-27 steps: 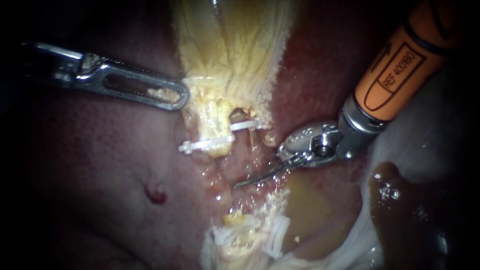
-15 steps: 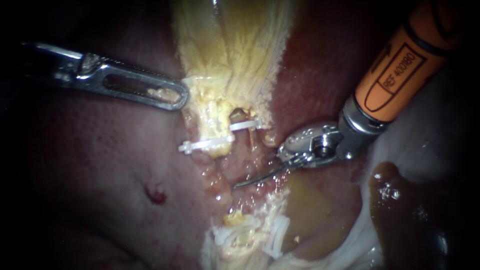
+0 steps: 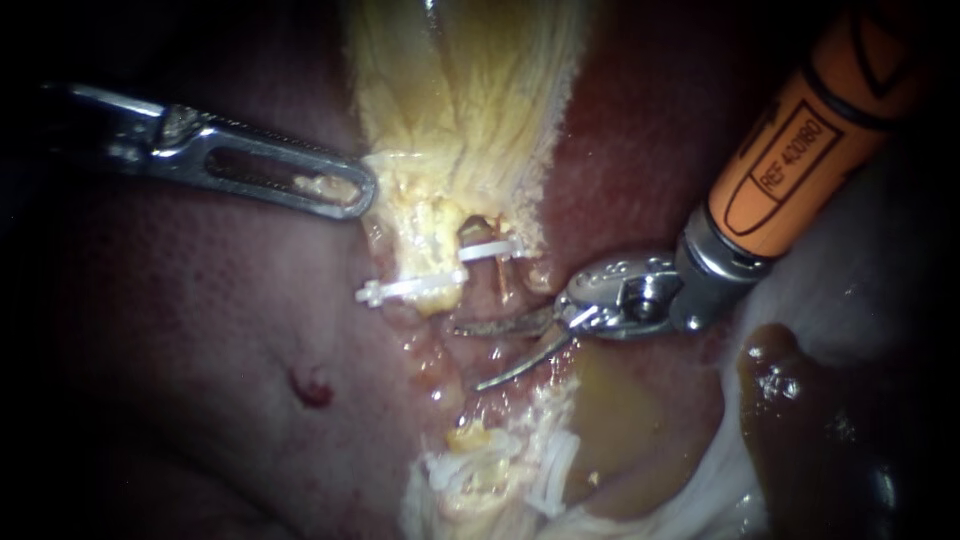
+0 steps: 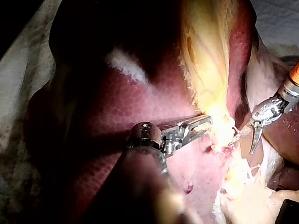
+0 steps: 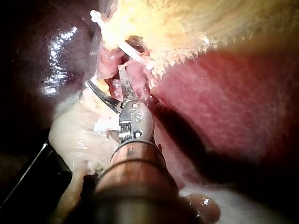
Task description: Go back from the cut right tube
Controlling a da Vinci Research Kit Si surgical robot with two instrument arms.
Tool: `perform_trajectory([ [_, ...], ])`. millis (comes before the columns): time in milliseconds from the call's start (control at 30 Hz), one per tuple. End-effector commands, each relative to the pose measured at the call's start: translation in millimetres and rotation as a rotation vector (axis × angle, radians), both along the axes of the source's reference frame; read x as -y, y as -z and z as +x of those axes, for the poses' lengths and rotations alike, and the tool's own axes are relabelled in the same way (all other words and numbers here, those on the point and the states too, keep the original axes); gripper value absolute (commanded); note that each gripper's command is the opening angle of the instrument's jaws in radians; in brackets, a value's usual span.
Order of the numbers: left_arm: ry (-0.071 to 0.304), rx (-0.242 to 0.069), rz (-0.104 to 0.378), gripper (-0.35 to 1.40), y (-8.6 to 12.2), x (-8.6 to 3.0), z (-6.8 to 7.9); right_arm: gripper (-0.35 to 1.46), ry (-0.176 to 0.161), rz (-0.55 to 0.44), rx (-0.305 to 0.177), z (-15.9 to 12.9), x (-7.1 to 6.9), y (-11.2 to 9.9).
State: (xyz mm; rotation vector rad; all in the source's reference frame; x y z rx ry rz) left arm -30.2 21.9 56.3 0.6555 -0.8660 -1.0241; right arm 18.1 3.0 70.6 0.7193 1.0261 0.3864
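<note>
My right instrument [image 3: 467,357] comes in from the upper right on an orange shaft, and its two thin blades are open. They lie in the raw gap between the tube stumps, gripping nothing. The upper stump [image 3: 478,230] hangs under the yellow gallbladder [image 3: 460,100] and carries white clips [image 3: 410,290]. More white clips [image 3: 550,470] sit on the lower stump. In the right wrist view the open blades [image 5: 106,77] point at the clipped stump [image 5: 126,46]. My left instrument [image 3: 365,190] is shut on the gallbladder's left edge, also seen in the left wrist view [image 4: 205,123].
Red-brown liver [image 3: 200,330] fills the left, with a small red spot [image 3: 312,388]. A pool of yellow-brown fluid [image 3: 620,420] lies under the right instrument's wrist. A dark brown lump [image 3: 790,400] and white gauze [image 3: 850,250] are on the right.
The right instrument's blades were together and have now opened, the upper one swinging up toward the clipped stump. Its shaft has shifted slightly. The left instrument has not moved.
</note>
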Motion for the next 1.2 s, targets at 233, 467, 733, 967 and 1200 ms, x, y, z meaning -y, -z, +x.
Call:
perform_trajectory([
  [233,-0.002,0.002,0.001,-0.35,-0.1,-0.1,0.3,1.45,-0.033,-0.277,0.104,-4.2,-0.7,3.1],
  [467,-0.002,0.002,0.001,-0.35,-0.2,-0.2,0.2,1.45,-0.030,-0.397,0.213,-7.0,-2.7,6.4],
  [733,-0.002,0.002,0.001,-0.35,-0.2,-0.2,0.2,1.45,-0.018,-0.391,0.225,-7.4,-2.9,6.7],
  [967,0.000,-0.001,-0.004,-0.35,-1.1,0.0,-0.3,1.45,-0.017,-0.391,0.224,-7.6,-2.9,6.7],
  [1200,-0.012,0.007,-0.001,-0.35,-2.9,0.9,-2.5,1.45,-0.016,-0.391,0.224,-8.0,-2.9,6.7],
])
